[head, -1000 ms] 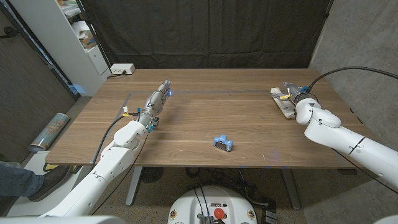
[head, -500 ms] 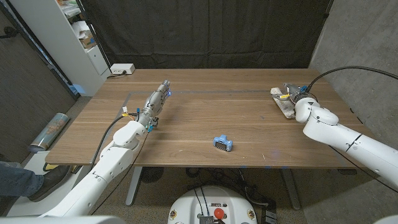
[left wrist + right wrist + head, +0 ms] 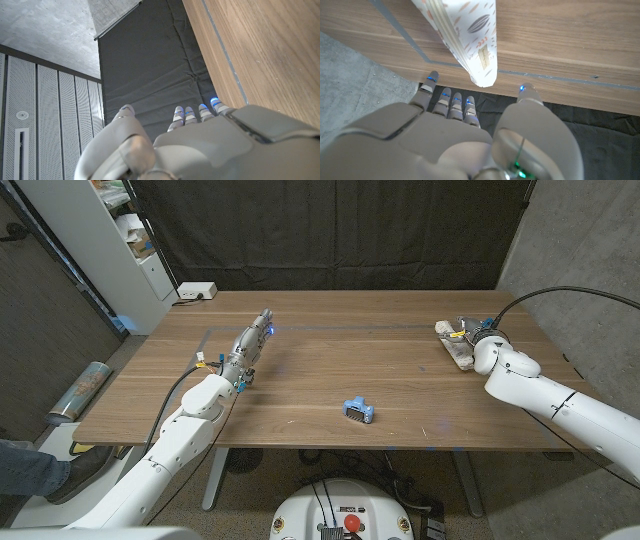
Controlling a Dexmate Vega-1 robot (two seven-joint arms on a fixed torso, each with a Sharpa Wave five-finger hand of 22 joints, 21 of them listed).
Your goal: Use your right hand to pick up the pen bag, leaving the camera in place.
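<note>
My right hand [image 3: 455, 135] hovers spread, holding nothing, above the pen bag [image 3: 465, 35] — I should straddle its narrow end squarely, well apart from the camera [image 3: 357, 411].

Bare tabletop [image 3: 400, 370] around camera [image 3: 358, 411]

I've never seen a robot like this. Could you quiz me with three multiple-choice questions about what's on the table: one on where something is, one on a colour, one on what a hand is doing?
1. Where does the camera lie?
A. near the table's front edge, about mid-width
B. at the far left corner
C. under the right hand

2. What colour is the camera's casing?
A. red
B. blue
C. green

3. What is the right hand doing?
A. holding the pen bag aloft
B. gripping the camera
C. open at the pen bag, fingers spread

Answers: 1 A, head view shows it there; 2 B, clearly blue; 3 C, the right wrist view shows the bag on the table beyond spread fingers.
</note>
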